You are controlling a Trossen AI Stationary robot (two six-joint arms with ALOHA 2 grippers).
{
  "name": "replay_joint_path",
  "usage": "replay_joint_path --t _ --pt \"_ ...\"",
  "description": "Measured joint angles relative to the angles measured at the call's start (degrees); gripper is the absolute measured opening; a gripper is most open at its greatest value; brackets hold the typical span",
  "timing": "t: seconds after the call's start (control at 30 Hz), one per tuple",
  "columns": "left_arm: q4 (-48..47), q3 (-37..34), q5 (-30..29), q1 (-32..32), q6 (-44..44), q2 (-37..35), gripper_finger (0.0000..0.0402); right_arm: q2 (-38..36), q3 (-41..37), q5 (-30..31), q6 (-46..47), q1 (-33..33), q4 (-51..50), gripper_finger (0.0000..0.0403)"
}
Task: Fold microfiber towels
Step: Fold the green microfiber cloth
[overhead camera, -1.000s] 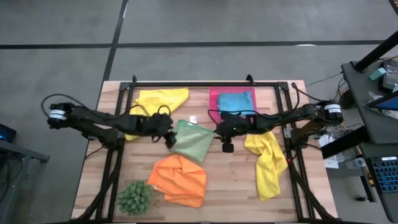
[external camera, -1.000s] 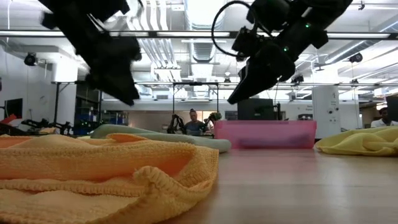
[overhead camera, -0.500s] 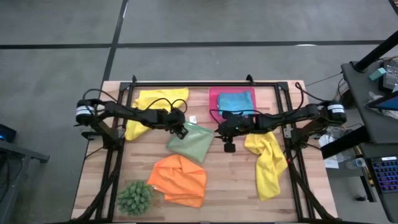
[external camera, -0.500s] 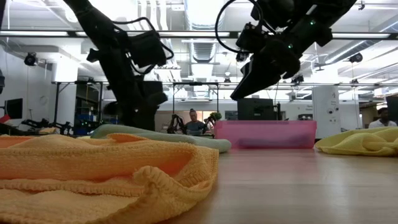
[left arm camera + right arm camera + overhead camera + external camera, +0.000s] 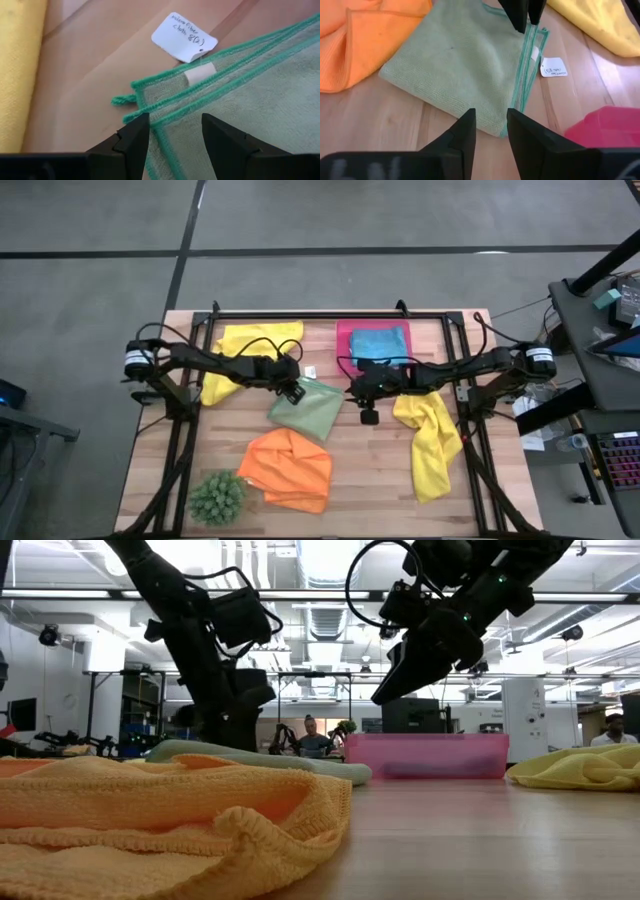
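**Towel Station: Arm and Cloth Positions**

Where the sage green towel (image 5: 309, 406) lies folded near the table's middle, the left gripper (image 5: 292, 391) stands low over its upper-left corner. In the left wrist view its fingers (image 5: 134, 141) are apart, straddling the layered green-stitched edges of that corner without pinching them. A white paper tag (image 5: 184, 37) with handwriting lies on the wood just beside the corner.

The right gripper (image 5: 366, 414) hangs above bare table, just beside the green towel's right edge. In the right wrist view its fingers (image 5: 466, 134) are apart with a narrow gap and nothing between them.

Positions of the remaining cloths:
- The turquoise towel (image 5: 379, 342) rests folded in the pink tray (image 5: 343, 335) at the far edge.
- One yellow towel (image 5: 250, 342) lies crumpled at the far left, partly under the left arm.
- The second yellow towel (image 5: 430, 442) lies loosely stretched out on the right side.
- The orange towel (image 5: 287, 468) lies bunched at the near edge, beside the spiky plant ball (image 5: 217, 497).

In the low view, a person (image 5: 311, 737) is seated in the room beyond
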Motion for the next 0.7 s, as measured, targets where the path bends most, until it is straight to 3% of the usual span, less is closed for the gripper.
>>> replay_joint_path --t 0.2,0.7 --pt "0.21 0.04 0.41 -0.91 0.06 0.25 0.0155 0.04 0.00 0.01 0.08 0.00 -0.04 0.0104" --pt "0.10 1.34 0.96 -1.52 2.63 -0.26 0.0006 0.04 0.00 0.04 0.21 0.00 -0.02 0.0089"
